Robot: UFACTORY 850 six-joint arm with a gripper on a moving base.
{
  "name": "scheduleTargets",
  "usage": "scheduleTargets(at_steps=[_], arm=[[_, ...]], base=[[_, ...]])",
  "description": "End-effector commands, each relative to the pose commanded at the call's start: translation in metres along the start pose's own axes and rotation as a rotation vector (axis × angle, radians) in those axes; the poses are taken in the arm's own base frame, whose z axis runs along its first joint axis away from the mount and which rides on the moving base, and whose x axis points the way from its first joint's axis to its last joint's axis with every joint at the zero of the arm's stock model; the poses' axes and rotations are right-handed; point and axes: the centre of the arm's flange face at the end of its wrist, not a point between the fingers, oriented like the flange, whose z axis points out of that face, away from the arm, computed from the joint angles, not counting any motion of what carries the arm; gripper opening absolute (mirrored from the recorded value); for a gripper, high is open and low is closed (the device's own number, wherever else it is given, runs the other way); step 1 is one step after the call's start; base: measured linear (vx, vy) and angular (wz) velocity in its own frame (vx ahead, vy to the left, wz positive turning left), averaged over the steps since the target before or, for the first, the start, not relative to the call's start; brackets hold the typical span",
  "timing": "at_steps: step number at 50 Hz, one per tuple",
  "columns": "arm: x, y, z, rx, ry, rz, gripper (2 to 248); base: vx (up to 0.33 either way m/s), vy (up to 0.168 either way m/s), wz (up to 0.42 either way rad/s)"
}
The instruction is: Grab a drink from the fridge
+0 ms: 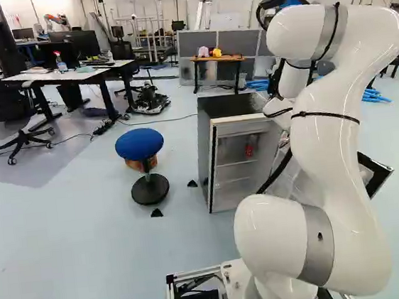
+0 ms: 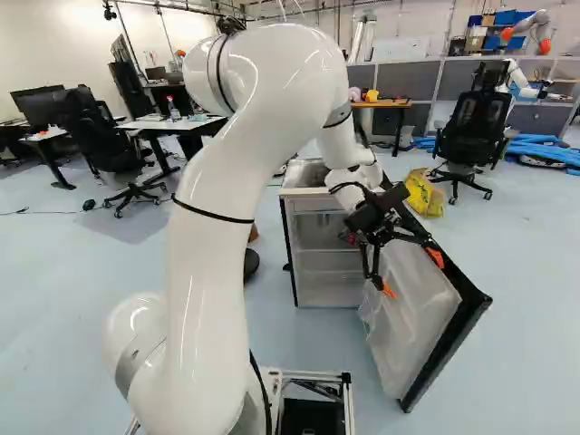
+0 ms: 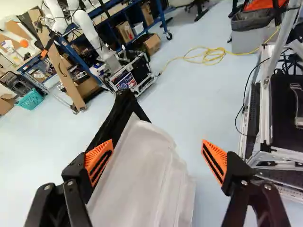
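The small fridge (image 1: pixel 214 164) stands with its door (image 2: pixel 444 337) swung wide; in the right base view the door's pale lined inner side faces the arm. A red drink (image 1: pixel 249 149) is on an upper shelf inside. My gripper (image 2: pixel 412 275) is at the inner side of the door, to the right of the fridge body in that view. In the wrist view the gripper (image 3: pixel 157 153) has its fingers wide apart, with the door's white lining (image 3: pixel 142 175) between and below them. One orange pad (image 3: pixel 98 161) overlaps the door's dark edge; whether it touches is unclear. Nothing is gripped.
A blue stool (image 1: pixel 140 144) stands left of the fridge. Behind are a small wooden table (image 1: pixel 217 58) and an office chair (image 2: pixel 473 127). My base's frame (image 3: pixel 267 118) shows beside the gripper. Another robot (image 3: pixel 90 28) stands beyond the door, near a yellow cable (image 3: pixel 208 56).
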Motion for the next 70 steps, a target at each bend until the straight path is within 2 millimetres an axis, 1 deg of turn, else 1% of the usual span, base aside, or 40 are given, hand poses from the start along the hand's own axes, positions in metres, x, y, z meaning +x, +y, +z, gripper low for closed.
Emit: scheduleTargets(at_steps=[3,12,20,48,70], arm=[[-0.001,-0.004,0.002,0.005,-0.011,0.004,247],[-0.003,-0.006,0.002,0.029,-0.037,-0.005,247],[-0.002,-0.004,0.003,0.057,-0.038,-0.023,247],[0.022,0.026,0.009,0.305,-0.016,-0.197,247],[0.041,0.057,0.005,0.532,-0.021,-0.347,247]], base=[[0.0,0.0,0.0],[0.0,0.0,0.0],[0.0,0.0,0.0],[0.0,0.0,0.0],[0.0,0.0,0.0]])
